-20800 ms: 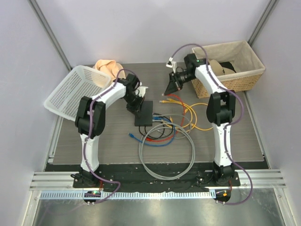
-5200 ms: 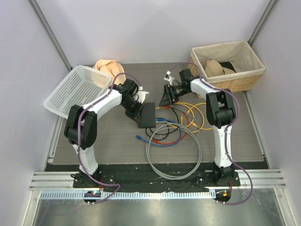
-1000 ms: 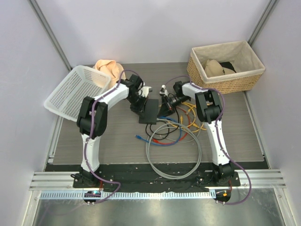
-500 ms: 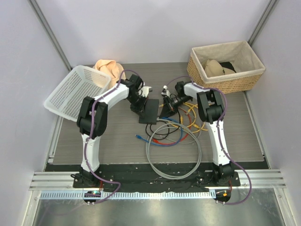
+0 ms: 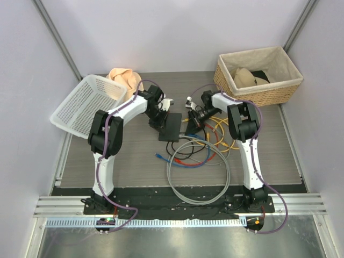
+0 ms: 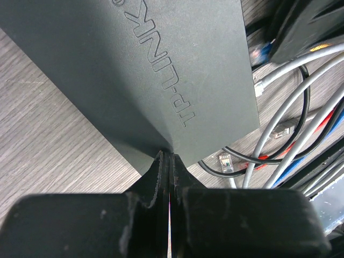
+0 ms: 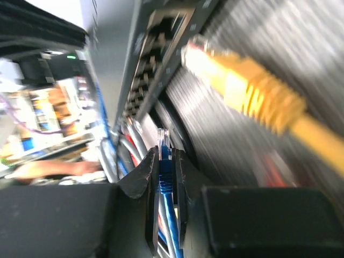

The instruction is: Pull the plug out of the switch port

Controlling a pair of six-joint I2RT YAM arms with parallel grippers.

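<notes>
**A:** The right fingers (image 7: 141, 180) are clamped on the blue plug (image 7: 164, 161), gripping its boot just behind the clear tip. The left fingers (image 6: 148, 177) are pressed nearly together at a corner of the switch (image 6: 134, 80). Whether they nip its edge, I can't tell.

**B:** Where's the plug relative to the socket row (image 7: 156, 51)?

**A:** Just beside it but apart, so it looks free. Its long axis runs along the fingers, with the tip aimed away from the wrist.

**B:** How will it handle?

**A:** Light and rigid, I'd judge, with a brittle latch tab, so the boot is the safe hold. Its cable should trail loosely. The switch lies flat on the counter (image 6: 48, 123).
</notes>
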